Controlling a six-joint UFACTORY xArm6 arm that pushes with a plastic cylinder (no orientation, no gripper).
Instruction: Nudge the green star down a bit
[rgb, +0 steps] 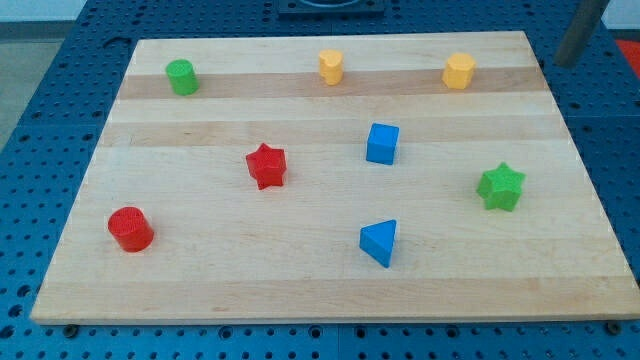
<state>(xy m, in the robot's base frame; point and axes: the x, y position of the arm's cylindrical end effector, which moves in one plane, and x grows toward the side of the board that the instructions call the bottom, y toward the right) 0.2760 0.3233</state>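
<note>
The green star (500, 187) lies on the wooden board (300, 280) near its right edge, about mid-height. My rod comes down at the view's top right, and my tip (566, 64) is just off the board's top right corner. The tip is well above the green star and a little to its right, touching no block.
A green cylinder (181, 76) is at the top left. Two yellow blocks (331, 66) (459, 71) sit along the top. A blue cube (382, 143) and a red star (266, 165) are near the middle. A blue triangle (380, 242) and a red cylinder (130, 229) are lower down.
</note>
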